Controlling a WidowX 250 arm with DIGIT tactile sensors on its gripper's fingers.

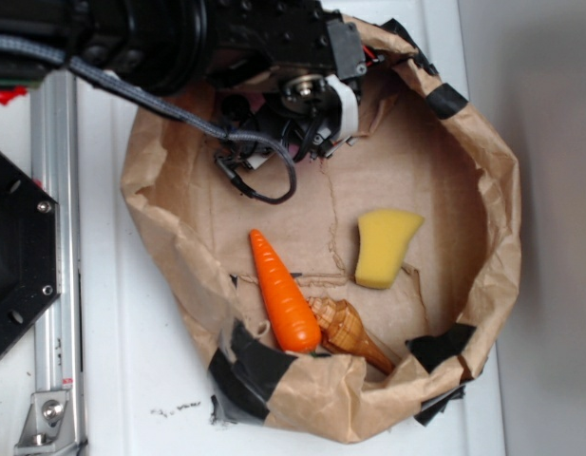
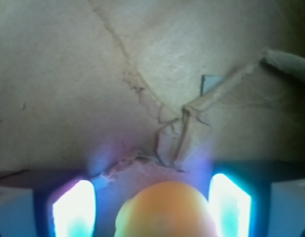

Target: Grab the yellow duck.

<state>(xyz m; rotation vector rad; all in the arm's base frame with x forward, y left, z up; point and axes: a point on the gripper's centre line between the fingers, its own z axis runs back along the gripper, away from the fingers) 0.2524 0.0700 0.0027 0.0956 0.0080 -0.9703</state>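
In the wrist view the yellow duck [image 2: 167, 212] appears as a round, glossy yellow-orange shape at the bottom edge, lying on brown paper. It sits between my gripper's [image 2: 152, 205] two glowing pads, the left pad [image 2: 75, 210] and the right pad [image 2: 230, 205]. A gap shows on each side of the duck, wider on the left, so the gripper is open around it. In the exterior view the gripper [image 1: 283, 133] is low at the back of the paper bag, and the arm hides the duck.
The brown paper bag [image 1: 501, 190] has raised crumpled walls patched with black tape. Inside lie an orange carrot [image 1: 285, 294], a yellow sponge wedge [image 1: 385, 247] and a brown seashell. A metal rail [image 1: 55, 237] runs along the left.
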